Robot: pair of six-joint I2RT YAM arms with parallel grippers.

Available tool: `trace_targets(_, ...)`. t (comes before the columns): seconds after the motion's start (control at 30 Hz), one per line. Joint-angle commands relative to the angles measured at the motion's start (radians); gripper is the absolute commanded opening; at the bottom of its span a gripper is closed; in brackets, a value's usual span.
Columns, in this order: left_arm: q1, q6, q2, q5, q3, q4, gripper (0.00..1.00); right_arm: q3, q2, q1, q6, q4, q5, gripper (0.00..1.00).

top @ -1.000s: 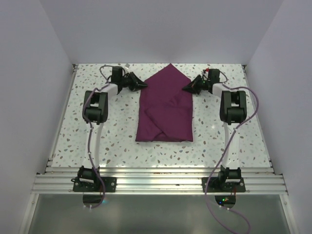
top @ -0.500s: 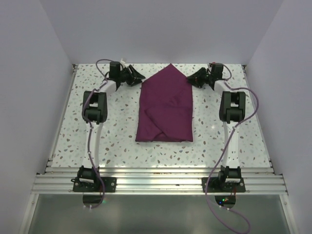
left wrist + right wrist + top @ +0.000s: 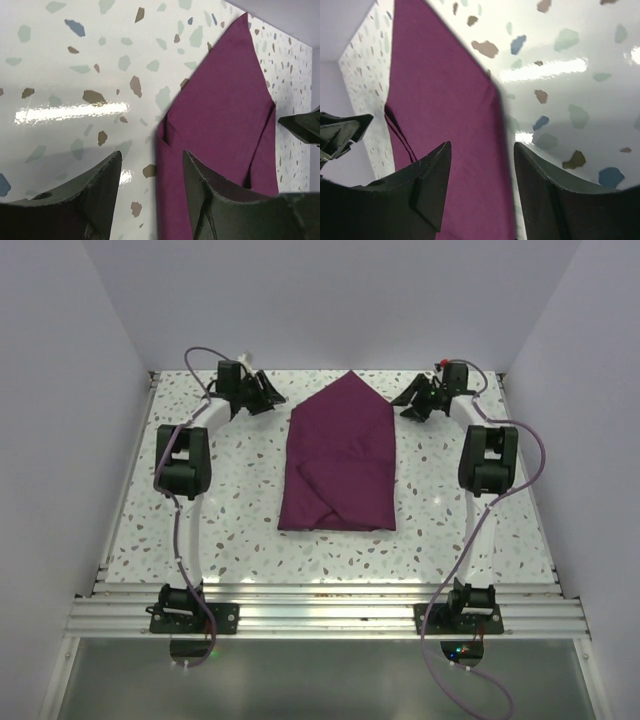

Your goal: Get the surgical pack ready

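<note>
The surgical pack (image 3: 338,460) — maroon cloth, folded flat, far end pointed — lies centred on the table (image 3: 240,515).

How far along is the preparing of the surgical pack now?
Looks done: the surgical pack lies folded, sides wrapped in. In hand: nothing; the left gripper and right gripper stand open beside it. Left, probably: folding down its far pointed flap.

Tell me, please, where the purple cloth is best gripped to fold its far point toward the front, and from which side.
Probably at the two slanted edges of the surgical pack near its far point, each from its outer side. The cloth lies flat, and these edges are free, with table beside them. The open left tool and right tool each stand beside one edge.
</note>
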Motion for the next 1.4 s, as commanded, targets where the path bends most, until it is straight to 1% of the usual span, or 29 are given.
trace_targets(0.0,-0.006,0.035,0.008,-0.040,-0.011,-0.042,0.56,0.032,-0.008,-0.005,-0.100,-0.092,0.041,0.57)
trace_targets(0.07,-0.015,0.033,0.022,-0.041,-0.015,-0.048,0.56,0.046,0.027,-0.003,-0.109,-0.095,0.028,0.57)
trace_targets(0.13,-0.029,0.026,0.029,-0.040,-0.018,-0.048,0.56,0.080,0.073,-0.002,-0.121,-0.106,-0.021,0.56)
trace_targets(0.23,-0.044,0.003,0.054,-0.012,-0.004,-0.051,0.56,0.097,0.099,0.005,-0.137,-0.104,-0.053,0.55)
trace_targets(0.4,-0.072,-0.005,0.102,-0.012,0.044,-0.077,0.56,0.127,0.137,0.024,-0.157,-0.118,-0.064,0.53)
trace_targets(0.7,-0.086,-0.043,0.187,0.014,0.134,-0.104,0.54,0.193,0.197,0.035,-0.160,-0.152,-0.056,0.44)
trace_targets(0.73,-0.086,-0.048,0.192,0.018,0.139,-0.101,0.54,0.196,0.199,0.035,-0.157,-0.153,-0.056,0.42)
trace_targets(0.8,-0.086,-0.057,0.206,0.026,0.156,-0.100,0.50,0.204,0.203,0.035,-0.154,-0.153,-0.053,0.40)
trace_targets(0.83,-0.083,-0.060,0.209,0.029,0.160,-0.097,0.49,0.207,0.206,0.035,-0.151,-0.153,-0.053,0.37)
trace_targets(0.87,-0.084,-0.063,0.214,0.034,0.165,-0.094,0.44,0.215,0.208,0.035,-0.147,-0.153,-0.052,0.36)
trace_targets(0.9,-0.084,-0.069,0.217,0.035,0.171,-0.091,0.42,0.219,0.210,0.035,-0.135,-0.150,-0.053,0.33)
trace_targets(0.93,-0.083,-0.072,0.220,0.038,0.176,-0.088,0.38,0.226,0.214,0.035,-0.129,-0.149,-0.059,0.28)
trace_targets(0.97,-0.081,-0.077,0.223,0.044,0.180,-0.085,0.31,0.239,0.217,0.035,-0.124,-0.147,-0.062,0.26)
trace_targets(1.0,-0.080,-0.086,0.226,0.049,0.195,-0.082,0.26,0.245,0.219,0.035,-0.112,-0.147,-0.067,0.23)
trace_targets(1.03,-0.078,-0.094,0.229,0.054,0.203,-0.081,0.21,0.253,0.219,0.035,-0.108,-0.147,-0.068,0.15)
trace_targets(1.07,-0.074,-0.109,0.232,0.063,0.220,-0.074,0.07,0.262,0.216,0.035,-0.092,-0.146,-0.074,0.12)
trace_targets(1.1,-0.072,-0.117,0.232,0.066,0.228,-0.073,0.00,0.267,0.214,0.035,-0.082,-0.136,-0.085,0.09)
trace_targets(1.13,-0.071,-0.123,0.227,0.069,0.234,-0.070,0.00,0.270,0.205,0.035,-0.071,-0.135,-0.090,0.05)
trace_targets(1.23,-0.069,-0.120,0.182,0.043,0.240,-0.068,0.00,0.284,0.181,0.035,-0.025,-0.124,-0.105,0.01)
trace_targets(1.37,-0.069,-0.080,0.085,-0.005,0.193,-0.071,0.00,0.255,0.084,0.063,0.018,-0.124,-0.093,0.00)
